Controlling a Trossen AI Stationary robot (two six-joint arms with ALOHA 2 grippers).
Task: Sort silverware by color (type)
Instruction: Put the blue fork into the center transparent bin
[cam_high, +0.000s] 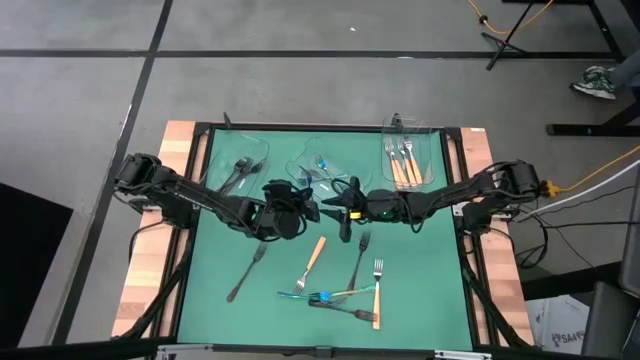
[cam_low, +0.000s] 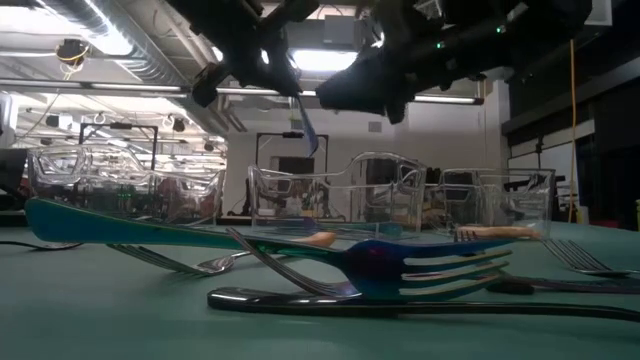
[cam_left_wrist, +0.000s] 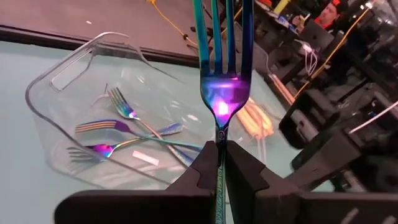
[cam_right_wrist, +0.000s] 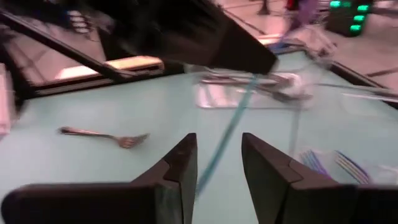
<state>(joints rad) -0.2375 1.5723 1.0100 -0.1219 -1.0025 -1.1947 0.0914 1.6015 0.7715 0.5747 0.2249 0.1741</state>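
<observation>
Shiny blue-purple fork (cam_left_wrist: 222, 93) pinched by its thin handle in left claw (cam_left_wrist: 219, 163), up above middle clear tray (cam_left_wrist: 74, 81).

Looks light, hard and slippery, so best gripped at the handle, not the prongs. Right claw (cam_right_wrist: 217, 163) just beside, fingers apart, holding nothing. More forks (cam_high: 362, 258) lying flat on green mat (cam_high: 430, 300), some already in trays. Big workshop behind, with bright ceiling lights.
</observation>
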